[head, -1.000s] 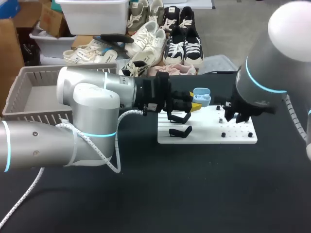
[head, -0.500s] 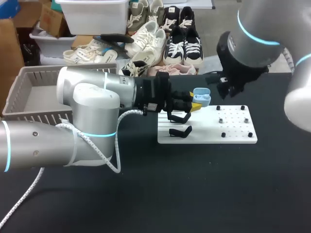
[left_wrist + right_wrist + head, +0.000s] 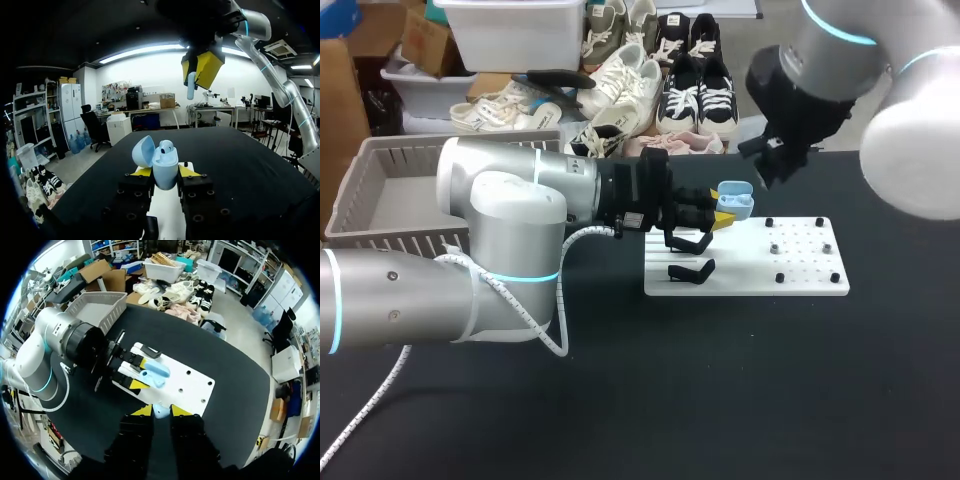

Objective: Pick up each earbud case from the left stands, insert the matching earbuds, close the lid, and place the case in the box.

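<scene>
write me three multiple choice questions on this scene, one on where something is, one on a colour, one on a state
1. What holds the light blue plastic earbud case?
A) the left end effector
B) the right end effector
C) nothing, it lies loose

2. What colour is the small rounded earbud in the right end effector?
A) black
B) light blue
C) red

3. How is the case's hinged lid?
A) shut
B) taken off
C) open

Answers:
1 A: the left end effector clamps the case from both sides in the left wrist view.
2 B: it matches the case's colour.
3 C: the lid is tipped back, showing a seated earbud inside.
</scene>
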`<act>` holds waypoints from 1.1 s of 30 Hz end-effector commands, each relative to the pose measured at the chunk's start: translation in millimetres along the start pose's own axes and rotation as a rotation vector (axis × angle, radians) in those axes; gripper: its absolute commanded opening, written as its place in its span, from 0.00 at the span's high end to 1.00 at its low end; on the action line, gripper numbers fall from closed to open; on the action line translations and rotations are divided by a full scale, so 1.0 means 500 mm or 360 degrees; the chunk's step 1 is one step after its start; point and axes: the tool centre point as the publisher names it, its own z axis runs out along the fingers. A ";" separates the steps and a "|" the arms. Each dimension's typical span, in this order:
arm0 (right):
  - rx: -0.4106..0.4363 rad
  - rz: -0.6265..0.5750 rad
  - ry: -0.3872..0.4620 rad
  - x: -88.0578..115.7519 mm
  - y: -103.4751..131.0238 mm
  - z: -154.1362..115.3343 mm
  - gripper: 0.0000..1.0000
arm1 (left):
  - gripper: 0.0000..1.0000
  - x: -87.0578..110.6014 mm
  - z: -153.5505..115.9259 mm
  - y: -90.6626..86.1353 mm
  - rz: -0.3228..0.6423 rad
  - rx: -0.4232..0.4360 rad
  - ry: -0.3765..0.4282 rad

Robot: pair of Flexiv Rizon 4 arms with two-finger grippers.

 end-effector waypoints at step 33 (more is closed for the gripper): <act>-0.0124 -0.0189 -0.0206 -0.055 0.049 0.083 1.00 | 1.00 0.001 0.000 -0.003 0.0002 -0.0009 -0.0003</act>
